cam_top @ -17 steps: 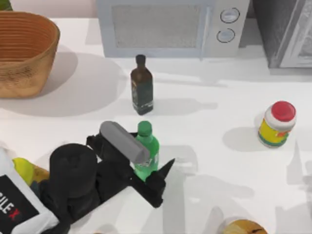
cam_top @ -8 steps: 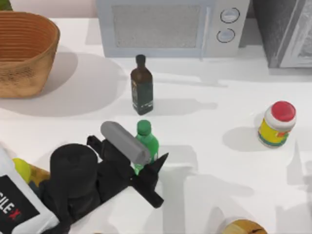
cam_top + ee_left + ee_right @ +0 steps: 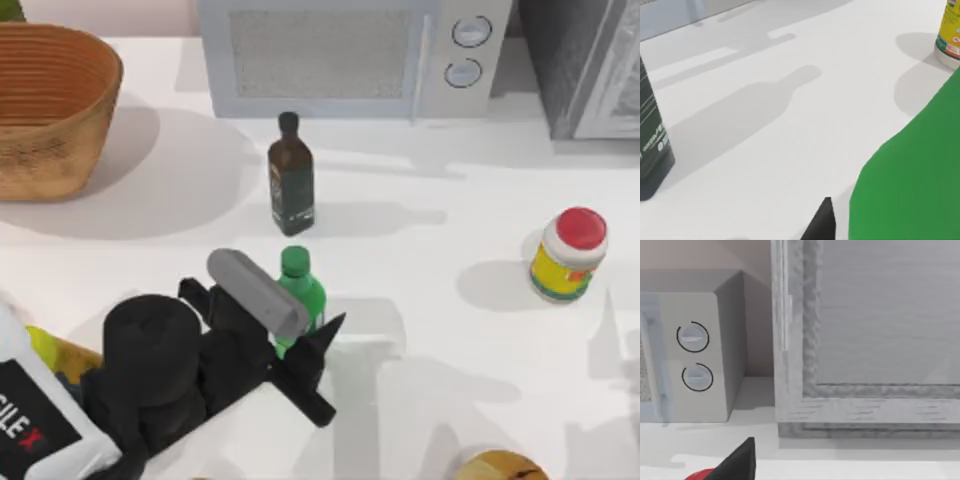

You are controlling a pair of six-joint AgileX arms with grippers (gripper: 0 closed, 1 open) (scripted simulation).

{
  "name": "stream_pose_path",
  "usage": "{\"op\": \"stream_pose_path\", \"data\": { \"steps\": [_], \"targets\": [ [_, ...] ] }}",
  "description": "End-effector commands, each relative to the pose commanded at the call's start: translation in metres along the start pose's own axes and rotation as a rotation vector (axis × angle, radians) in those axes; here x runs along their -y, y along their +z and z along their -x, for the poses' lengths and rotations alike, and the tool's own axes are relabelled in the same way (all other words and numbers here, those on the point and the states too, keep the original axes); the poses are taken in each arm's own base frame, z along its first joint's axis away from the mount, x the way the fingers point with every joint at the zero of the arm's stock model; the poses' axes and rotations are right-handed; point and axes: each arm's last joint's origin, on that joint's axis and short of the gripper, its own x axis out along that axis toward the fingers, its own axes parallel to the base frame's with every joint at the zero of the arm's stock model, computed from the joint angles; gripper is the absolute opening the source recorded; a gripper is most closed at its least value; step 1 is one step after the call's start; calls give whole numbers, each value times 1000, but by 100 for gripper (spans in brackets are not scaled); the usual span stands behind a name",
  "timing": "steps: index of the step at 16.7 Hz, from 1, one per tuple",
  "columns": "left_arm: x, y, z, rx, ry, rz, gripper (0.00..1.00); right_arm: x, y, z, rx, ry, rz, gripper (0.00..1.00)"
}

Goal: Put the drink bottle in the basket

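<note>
The drink bottle (image 3: pixel 301 288) is bright green with a green cap and stands upright at the table's front middle. My left gripper (image 3: pixel 303 318) is shut on its body from the left, and one black fingertip (image 3: pixel 335 326) shows on the bottle's right side. In the left wrist view the green bottle (image 3: pixel 910 175) looms close beside a fingertip (image 3: pixel 824 222). The woven tan basket (image 3: pixel 40 160) stands at the far left back, well apart from the bottle. One dark fingertip (image 3: pixel 742 460) of my right arm shows in the right wrist view.
A dark olive bottle (image 3: pixel 290 180) stands just behind the drink bottle. A yellow jar with a red lid (image 3: pixel 568 255) sits at the right. A microwave (image 3: pixel 340 55) and a grey cabinet (image 3: pixel 590 60) line the back. A tan object (image 3: pixel 500 466) lies at the front edge.
The left gripper's fingers closed in on the drink bottle between one second and half a second ago. Since then nothing has visibly moved.
</note>
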Motion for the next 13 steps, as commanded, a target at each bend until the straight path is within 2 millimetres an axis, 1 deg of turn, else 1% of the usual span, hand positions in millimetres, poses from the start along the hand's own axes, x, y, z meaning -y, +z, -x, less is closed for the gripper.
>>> {"op": "stream_pose_path", "data": {
  "steps": [3,4,6,8,10,13],
  "targets": [
    [-1,2,-1,3,3,-1,0,0,0,0,0,0,0,100],
    [-3,7,-3,13,8,-2,0,0,0,0,0,0,0,100],
    [-12,25,-10,43,27,-5,0,0,0,0,0,0,0,100],
    [-27,52,-17,75,59,-8,0,0,0,0,0,0,0,100],
    [-48,85,-20,109,107,-12,0,0,0,0,0,0,0,100],
    [-89,138,-12,149,206,-17,0,0,0,0,0,0,0,100]
  ]
}}
